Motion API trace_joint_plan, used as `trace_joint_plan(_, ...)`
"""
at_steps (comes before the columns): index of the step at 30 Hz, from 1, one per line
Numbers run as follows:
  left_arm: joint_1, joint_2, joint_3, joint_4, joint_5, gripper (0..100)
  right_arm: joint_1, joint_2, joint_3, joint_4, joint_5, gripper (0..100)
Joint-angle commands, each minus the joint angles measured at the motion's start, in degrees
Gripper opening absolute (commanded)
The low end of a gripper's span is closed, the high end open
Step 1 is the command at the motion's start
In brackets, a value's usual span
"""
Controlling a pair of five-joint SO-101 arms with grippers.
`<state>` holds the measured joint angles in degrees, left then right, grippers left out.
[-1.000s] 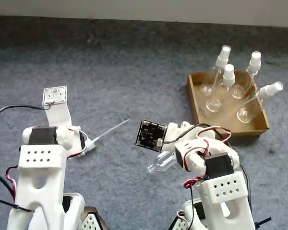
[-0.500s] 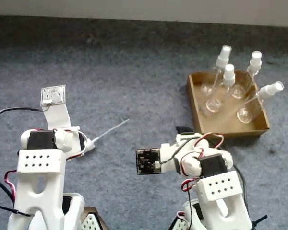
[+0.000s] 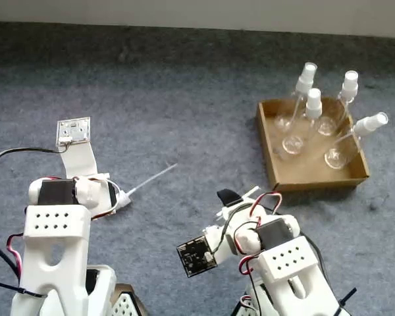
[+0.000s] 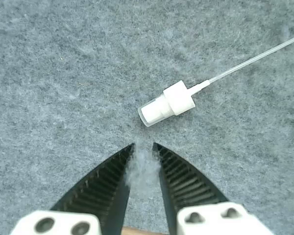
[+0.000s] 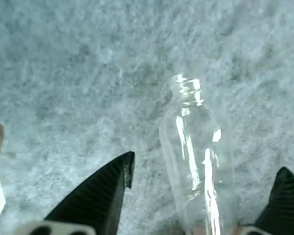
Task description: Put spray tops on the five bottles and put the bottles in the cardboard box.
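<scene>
A loose white spray top with a long thin tube lies on the grey carpet, a little beyond my left gripper. That gripper's fingers are almost together with nothing between them. In the high view the spray top sits beside the left arm. A clear bottle without a top lies on the carpet between the wide-open fingers of my right gripper; the finger on one side stands apart from it. The cardboard box holds several capped bottles.
The grey carpet covers the whole table. The box stands at the far right, beyond the right arm. The left arm's base fills the near left corner. Open carpet stretches across the middle and the far side.
The right arm has pulled back toward the near edge and turned its wrist; the bare bottle, seen beside it earlier, is now covered by the arm in the high view. The left arm kept still.
</scene>
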<state>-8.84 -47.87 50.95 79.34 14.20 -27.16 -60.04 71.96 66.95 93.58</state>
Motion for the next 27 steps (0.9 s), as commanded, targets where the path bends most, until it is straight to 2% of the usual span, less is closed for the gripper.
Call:
trace_joint_plan(1,-0.1,-1.4,-0.2,-1.0,0.9,0,-0.7,0.5,2.0,-5.6,0.6,37.9)
trace_joint_plan(7,-0.1,-1.4,-0.2,-1.0,0.9,0,-0.6,0.5,3.6,-8.7,0.4,37.9)
trace_joint_plan(12,-0.1,-1.4,-0.1,-1.0,0.9,0,-0.6,0.6,3.5,-8.8,-7.6,37.9)
trace_joint_plan(15,-0.1,-1.4,-0.1,-1.0,0.9,0,-0.6,0.6,3.5,-8.8,-9.6,37.8)
trace_joint_plan(27,-0.1,-1.4,1.0,-2.2,0.9,0,-0.6,0.6,4.0,-8.8,-9.7,37.8)
